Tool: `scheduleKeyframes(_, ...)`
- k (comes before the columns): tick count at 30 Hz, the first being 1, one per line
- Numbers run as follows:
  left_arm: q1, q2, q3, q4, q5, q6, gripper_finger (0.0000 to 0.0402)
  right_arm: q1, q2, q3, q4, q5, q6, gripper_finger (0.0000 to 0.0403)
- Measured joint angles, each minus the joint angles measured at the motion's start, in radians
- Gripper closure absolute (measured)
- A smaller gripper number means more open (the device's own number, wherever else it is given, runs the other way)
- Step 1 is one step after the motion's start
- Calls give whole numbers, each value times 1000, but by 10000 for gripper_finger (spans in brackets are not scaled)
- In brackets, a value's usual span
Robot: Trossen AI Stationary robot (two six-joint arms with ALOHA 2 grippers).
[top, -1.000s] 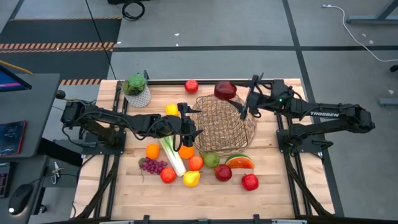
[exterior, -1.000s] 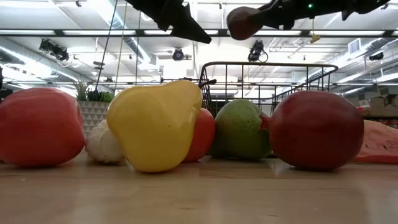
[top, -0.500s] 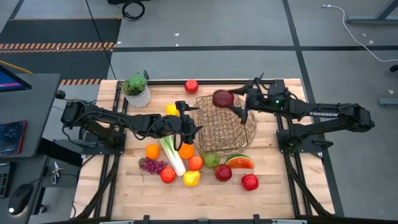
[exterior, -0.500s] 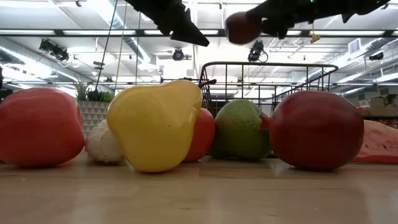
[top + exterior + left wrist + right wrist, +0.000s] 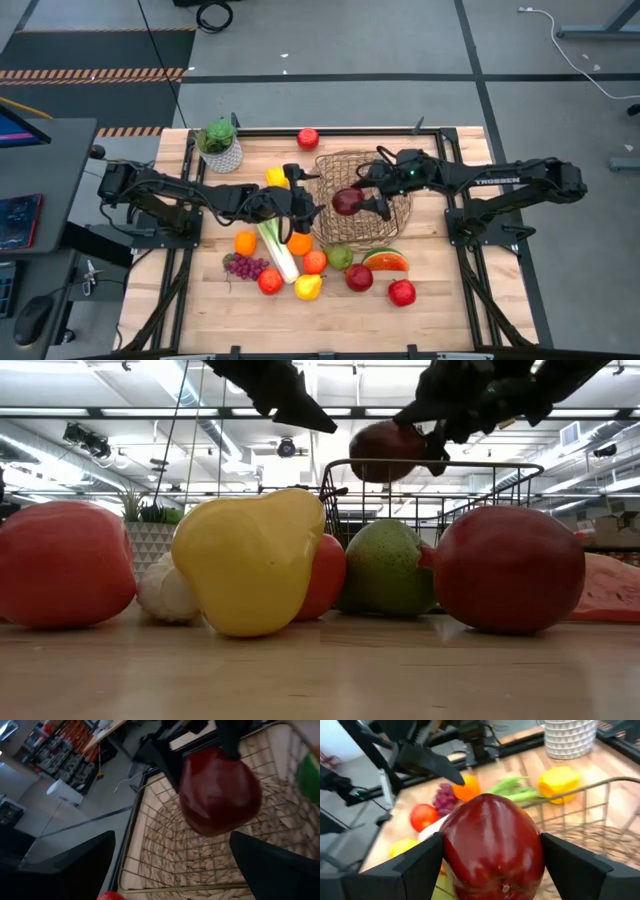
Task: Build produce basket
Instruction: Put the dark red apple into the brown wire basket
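Note:
The tan wire basket (image 5: pixel 372 212) sits right of the table's middle. My right gripper (image 5: pixel 362 197) hangs over the basket's left half, shut on a dark red apple (image 5: pixel 346 202), which the low view shows above the rim (image 5: pixel 388 452). My left gripper (image 5: pixel 306 206) is open and raised, just left of the basket's rim; in its wrist view the fingers (image 5: pixel 75 862) stand wide apart, facing the apple (image 5: pixel 220 792). Oranges (image 5: pixel 246 243), a leek (image 5: pixel 275 245), grapes (image 5: pixel 244 266), a green pear (image 5: pixel 340 257) and a watermelon slice (image 5: pixel 384 261) lie on the table near the basket. My right gripper pinches the dark red apple between its two fingers, one on each side (image 5: pixel 455 855). The fingers (image 5: pixel 575 865) come from the table's right, slanting down. The apple is lifted clear and hangs over the inside of the basket.
A white-potted plant (image 5: pixel 219 145) stands at the far left corner, a red apple (image 5: pixel 308 137) at the far edge and a yellow pepper (image 5: pixel 277 177) left of the basket. More red apples (image 5: pixel 402 292) and a yellow fruit (image 5: pixel 308 287) lie toward the near edge.
My right gripper has carried the apple from beyond the basket's far rim toward the near edge and slightly left, and down, so it now hangs over the basket's inside. The gripper has turned as it went and has stayed shut on the apple.

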Motion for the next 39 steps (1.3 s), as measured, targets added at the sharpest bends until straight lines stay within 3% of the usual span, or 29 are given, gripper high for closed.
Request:
scheduleKeyframes(10,-4,0,0,26,26,133,2,-17,-44,0,105,-116,84,74)
scheduleKeyframes(14,7,1,0,79,29,107,2,-15,-48,0,119,-147,85,74)
scheduleKeyframes(24,5,1,0,114,52,134,2,-16,-48,0,320,-145,109,74)
scheduleKeyframes(33,11,39,1,269,3,407,2,34,0,0,481,-87,112,74)
scheduleKeyframes(39,12,68,1,369,7,485,2,54,63,0,532,-40,109,74)
